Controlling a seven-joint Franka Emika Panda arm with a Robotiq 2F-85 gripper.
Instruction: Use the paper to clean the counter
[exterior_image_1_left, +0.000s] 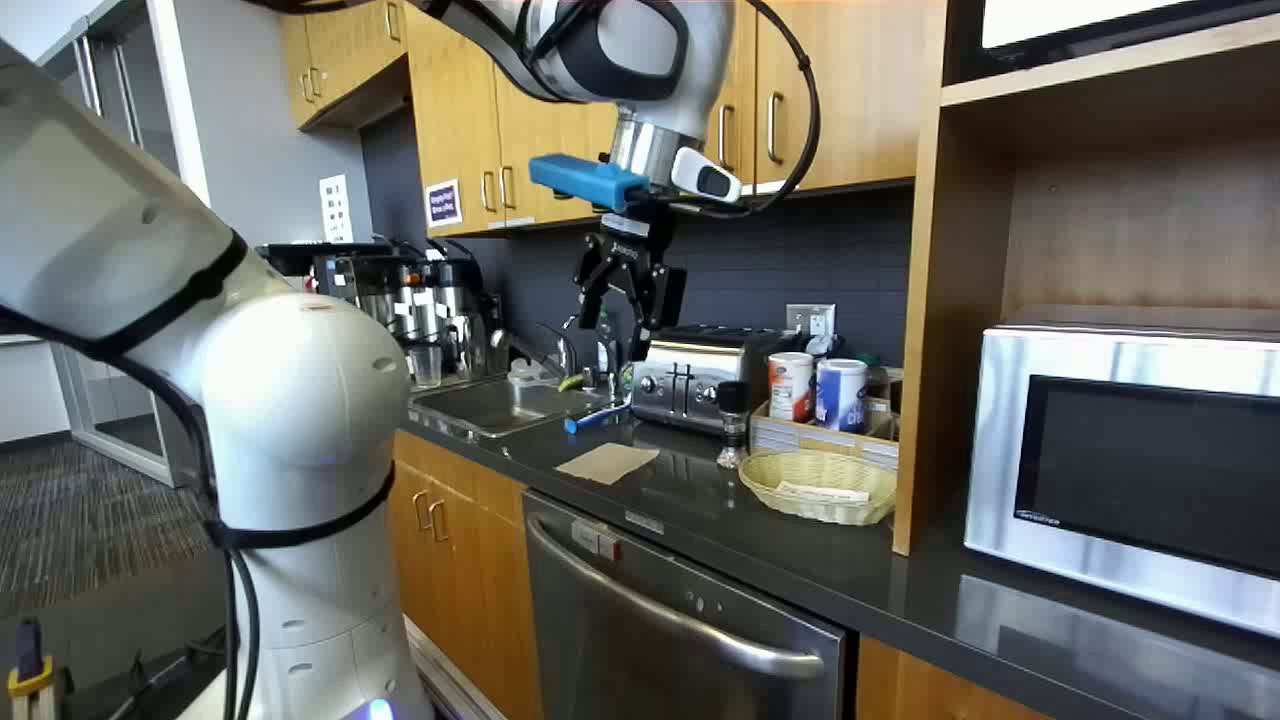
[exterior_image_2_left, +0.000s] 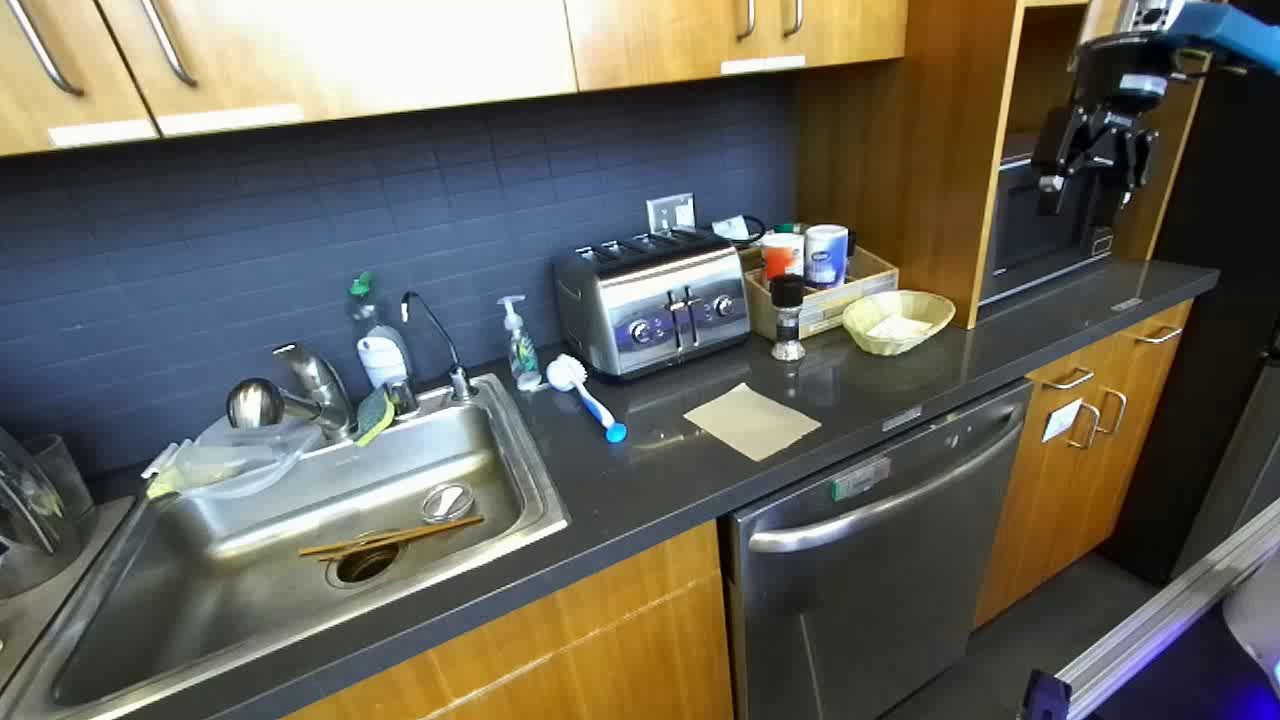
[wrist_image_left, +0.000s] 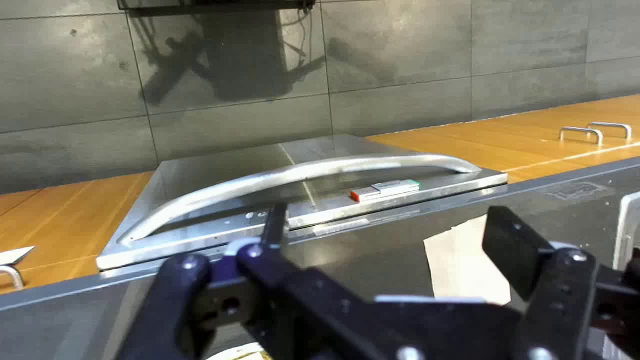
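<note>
Exterior view: black two-fingered hand (exterior_image_1_left: 617, 335) hanging high, jaws spread, gripping nothing. Exterior view: thin tan squarish paper (exterior_image_2_left: 752, 421) lying flat on glossy dark-grey counter (exterior_image_2_left: 640, 470). Wrist view: paper showing off-centre; probably needing centring, then light edge pinch.

We have bright light overall, its glare bleaching an upper cabinet (exterior_image_2_left: 400, 48) nearly white in an exterior view, while the glossy surface (exterior_image_1_left: 900, 585) mirrors the microwave (exterior_image_1_left: 1130, 440). In the wrist view we see the hand (wrist_image_left: 390, 227) close up and soft-focused, the paper (wrist_image_left: 462, 262) almost washed out, and dark shadows across the floor tiles (wrist_image_left: 410, 102).
</note>
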